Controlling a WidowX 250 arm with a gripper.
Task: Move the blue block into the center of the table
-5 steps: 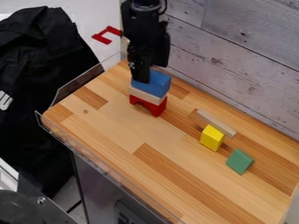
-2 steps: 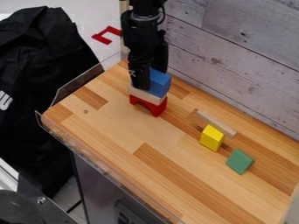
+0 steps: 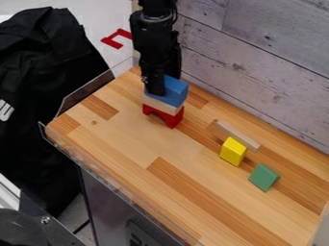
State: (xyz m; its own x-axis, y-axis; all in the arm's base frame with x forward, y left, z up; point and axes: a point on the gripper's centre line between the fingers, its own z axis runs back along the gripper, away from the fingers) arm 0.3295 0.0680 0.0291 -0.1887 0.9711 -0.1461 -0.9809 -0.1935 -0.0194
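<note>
1. One black gripper (image 3: pixel 164 84), pointing down at the top of a small stack. From my distant seat I cannot tell whether it is spread or pinching the block there.
2. One black arm (image 3: pixel 154 36), entering from the top edge of my view and bearing the gripper.
3. One blue block (image 3: pixel 177 91), the uppermost piece of the stack, near the far left end of the table and well apart from its center. The gripper covers part of its left side.
4. One pale block (image 3: pixel 160 104), lying directly beneath the blue one.
5. One red arch (image 3: pixel 172 120), bottom of the stack, standing on the wood with its opening downward.
6. One yellow block (image 3: pixel 233 152), toward the right side of my view, apart from the stack.
7. One pale stick (image 3: pixel 237 135), lying at a slant just beside the yellow block, on its wall side.
8. One green block (image 3: pixel 263 177), near the yellow block, with a gap between them.
9. One wooden table (image 3: pixel 128 139), striped light and dark, with a clear guard (image 3: pixel 90 87) along its left end.
10. One board wall (image 3: pixel 257 62), greyish white, behind the table.
11. One black cloth (image 3: pixel 45 77), left of the table.
</note>
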